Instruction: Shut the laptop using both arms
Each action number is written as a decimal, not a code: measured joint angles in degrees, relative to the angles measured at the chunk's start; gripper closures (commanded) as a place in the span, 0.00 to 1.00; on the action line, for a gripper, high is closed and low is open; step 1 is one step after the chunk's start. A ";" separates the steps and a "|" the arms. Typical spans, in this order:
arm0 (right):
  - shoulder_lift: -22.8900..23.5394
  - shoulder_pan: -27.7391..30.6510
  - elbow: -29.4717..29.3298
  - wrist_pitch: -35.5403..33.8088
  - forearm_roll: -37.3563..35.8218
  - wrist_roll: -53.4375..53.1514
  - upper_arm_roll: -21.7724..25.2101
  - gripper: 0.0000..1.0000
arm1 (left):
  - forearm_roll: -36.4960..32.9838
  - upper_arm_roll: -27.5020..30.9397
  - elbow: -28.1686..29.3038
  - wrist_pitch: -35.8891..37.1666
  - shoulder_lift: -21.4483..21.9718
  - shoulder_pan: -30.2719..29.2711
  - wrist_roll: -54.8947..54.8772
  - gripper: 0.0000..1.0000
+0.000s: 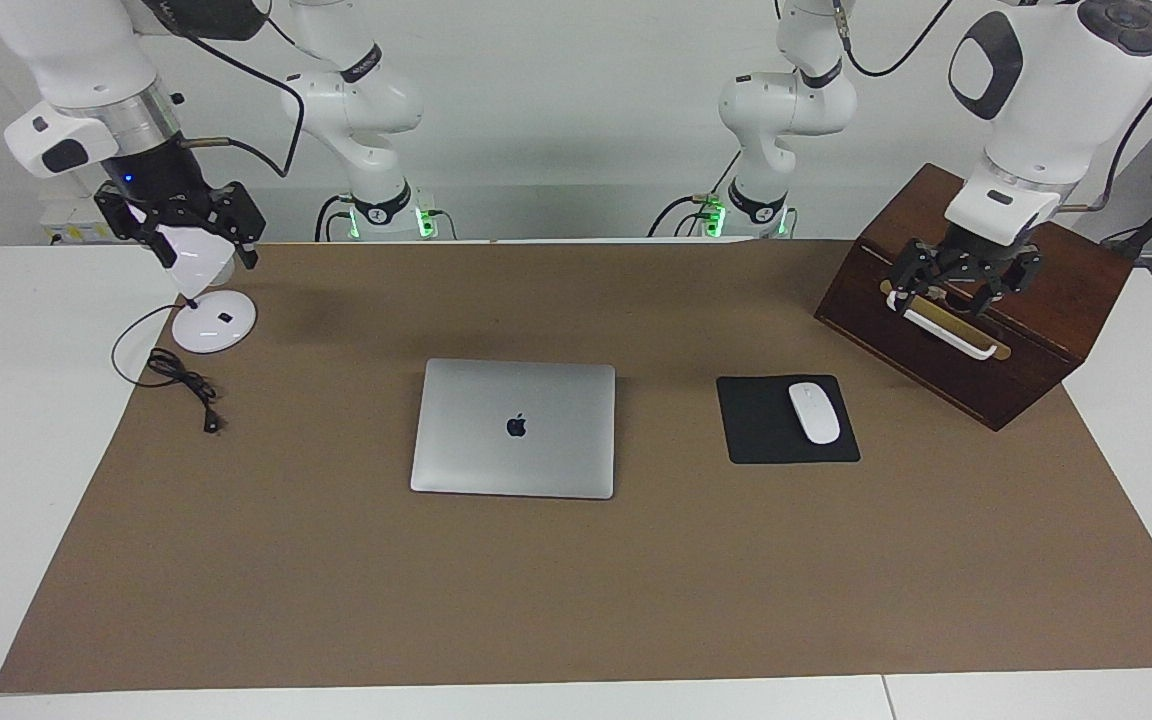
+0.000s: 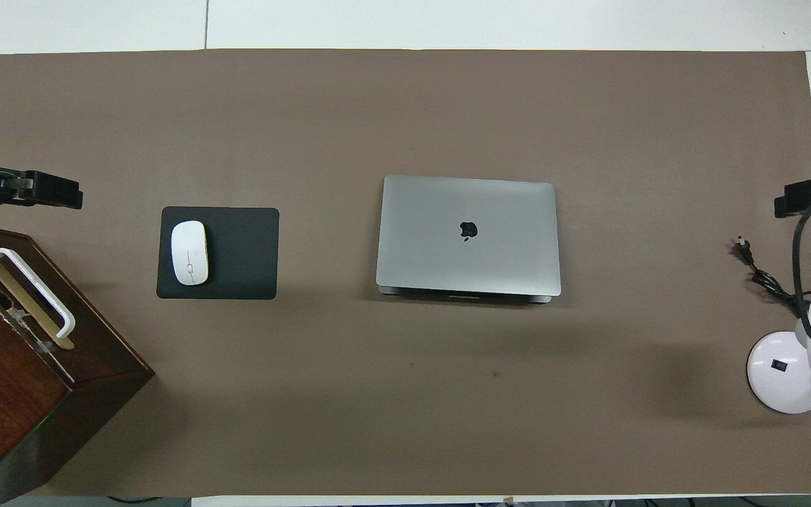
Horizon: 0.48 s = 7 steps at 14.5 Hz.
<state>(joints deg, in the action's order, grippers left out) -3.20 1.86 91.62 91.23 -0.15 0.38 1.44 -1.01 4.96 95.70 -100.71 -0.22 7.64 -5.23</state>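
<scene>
Laptop (image 1: pixel 513 428) lid-down, shut flat mid-mat, beside black mouse pad (image 1: pixel 787 419) with white mouse (image 1: pixel 813 412). Left gripper (image 1: pixel 964 283) raised over wooden box (image 1: pixel 976 300) at left arm's end, jaws spread wide, holding nothing. Right gripper (image 1: pixel 186 228) raised over white lamp (image 1: pixel 208 300) at right arm's end, jaws likewise wide, empty

There is one laptop (image 1: pixel 514 428), one mouse pad (image 1: pixel 771 432), one white mouse (image 1: pixel 813 412), one white lamp (image 1: pixel 213 320), one brown wooden box (image 1: pixel 1036 350), and two robot arms, the left arm (image 1: pixel 1046 90) and the right arm (image 1: pixel 86 70)
</scene>
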 measured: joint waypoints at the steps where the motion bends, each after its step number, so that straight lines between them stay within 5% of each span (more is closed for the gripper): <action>1: -0.01 0.00 0.00 0.00 0.00 0.00 0.00 0.00 | -0.01 0.00 -0.02 -0.51 -0.01 0.00 0.00 0.00; 7: -0.03 0.00 0.00 0.00 0.00 0.00 0.00 0.00 | -0.02 -0.40 -0.03 -4.37 -0.07 0.09 0.00 0.00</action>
<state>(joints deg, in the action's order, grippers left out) -3.23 1.86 91.62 91.23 -0.15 0.38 1.44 -1.03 4.56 95.67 -105.08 -0.29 7.73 -5.23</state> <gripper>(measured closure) 0.000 0.000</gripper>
